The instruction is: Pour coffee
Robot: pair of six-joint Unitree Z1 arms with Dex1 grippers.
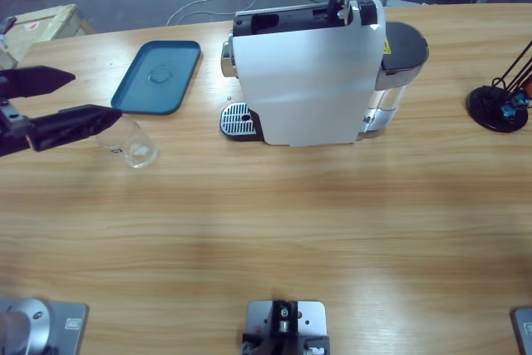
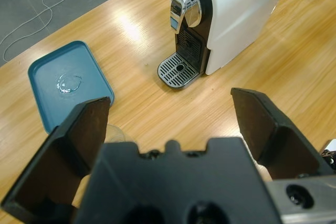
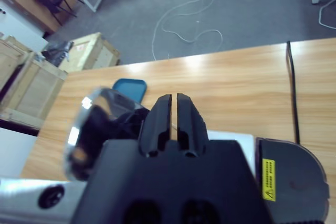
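The white coffee machine [image 1: 307, 72] stands mid-table, its chrome spout [image 2: 184, 9] over the metal drip grate [image 1: 237, 120]. A clear glass [image 1: 129, 143] stands left of it on the wood, apart from the machine. Just beside and above that glass, my left gripper [image 1: 93, 95] is open and holds nothing; the left wrist view catches only the glass rim [image 2: 118, 132] under the gripper body. My right gripper [image 3: 173, 98] is shut and hovers over the machine top [image 1: 341, 2] next to its chrome lever [image 3: 94, 124]. The coffee capsules are at the far right.
A teal tray [image 1: 158, 76] with a small clear puddle lies behind the glass. A black capsule holder [image 1: 499, 106] sits at the far right. The machine's dark water tank [image 1: 399, 64] sticks out on its right side. Bare wood fills the table's front.
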